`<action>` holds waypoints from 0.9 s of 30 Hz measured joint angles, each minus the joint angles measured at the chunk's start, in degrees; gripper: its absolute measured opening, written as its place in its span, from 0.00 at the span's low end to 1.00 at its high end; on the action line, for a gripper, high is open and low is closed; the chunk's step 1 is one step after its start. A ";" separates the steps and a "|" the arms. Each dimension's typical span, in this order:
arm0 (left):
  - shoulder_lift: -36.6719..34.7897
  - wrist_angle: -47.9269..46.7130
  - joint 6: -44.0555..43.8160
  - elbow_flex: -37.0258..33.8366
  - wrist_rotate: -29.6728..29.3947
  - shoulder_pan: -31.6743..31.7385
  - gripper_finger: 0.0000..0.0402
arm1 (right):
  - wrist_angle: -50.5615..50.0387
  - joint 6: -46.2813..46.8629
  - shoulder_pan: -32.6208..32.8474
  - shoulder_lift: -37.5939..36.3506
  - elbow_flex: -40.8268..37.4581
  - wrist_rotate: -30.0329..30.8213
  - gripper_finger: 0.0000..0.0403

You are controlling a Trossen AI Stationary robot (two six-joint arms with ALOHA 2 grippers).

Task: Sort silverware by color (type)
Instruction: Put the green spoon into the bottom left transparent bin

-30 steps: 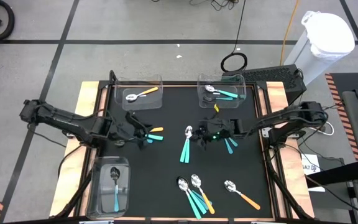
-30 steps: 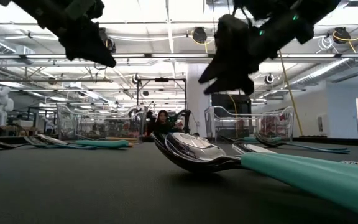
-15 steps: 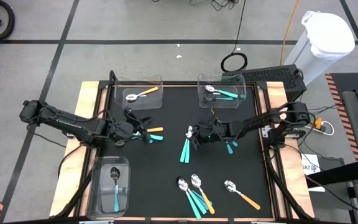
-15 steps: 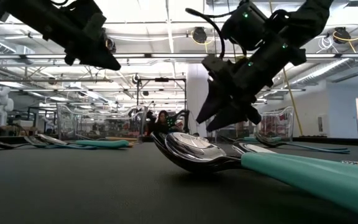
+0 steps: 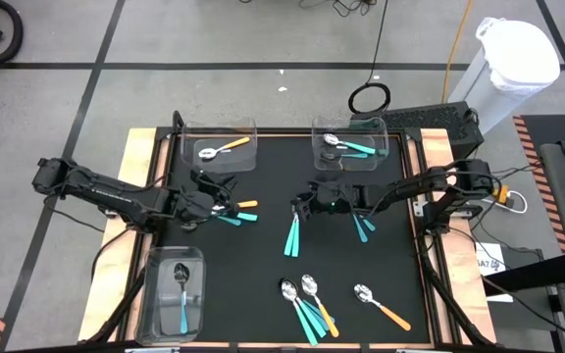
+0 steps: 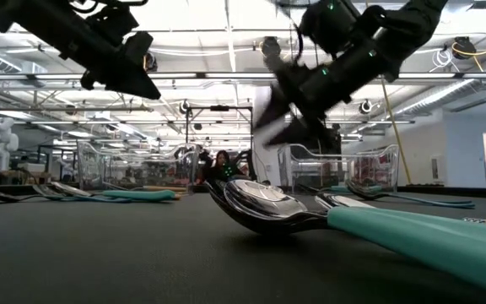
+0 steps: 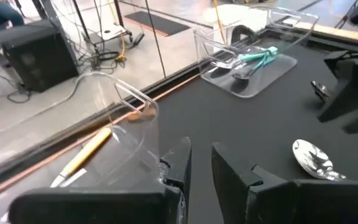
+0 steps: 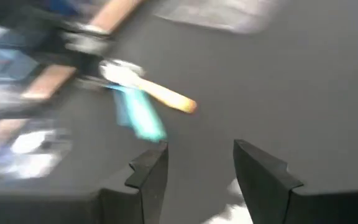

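Observation:
Spoons with metal bowls lie on the black mat. An orange and a teal one sit just right of my left gripper, which hovers open and empty near the far-left bin. Two teal spoons lie below my right gripper, which is open and raised off the mat. Another teal pair lies under the right arm. Several teal and orange spoons and one orange spoon lie near the near edge.
Three clear bins stand on the table. The far-left one holds an orange spoon, the far-right one teal spoons, and the near-left one a light blue spoon. Bare mat shows between the two grippers and at centre right.
My right gripper has moved toward the table's left, dipped toward the middle teal spoons, then swung up and tipped, staying open and empty. My left gripper has turned slightly toward the far-left bin. No spoon has moved.

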 joint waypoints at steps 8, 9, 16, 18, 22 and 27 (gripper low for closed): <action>4.81 1.99 -0.47 0.00 -3.01 0.75 0.16 | 5.43 -23.88 -2.01 7.96 10.94 -4.38 0.42; 4.71 1.44 -1.08 0.02 -1.44 0.74 0.16 | 4.39 -26.17 -2.36 9.69 13.55 -4.36 0.42; -1.76 -16.33 -16.07 0.06 5.92 -0.76 0.16 | -8.31 -36.72 -2.88 23.11 31.93 -4.82 0.42; -3.15 -18.95 -18.68 0.07 6.11 -1.96 0.16 | -9.72 -38.36 -2.61 26.26 35.39 -6.74 0.42; -4.71 -21.18 -19.82 0.07 6.13 -3.79 0.16 | -11.34 -39.34 -2.29 31.35 39.88 -10.52 0.42; -5.09 -21.06 -19.71 0.07 4.95 -4.26 0.16 | -11.64 -40.20 -1.79 36.12 43.50 -10.79 0.42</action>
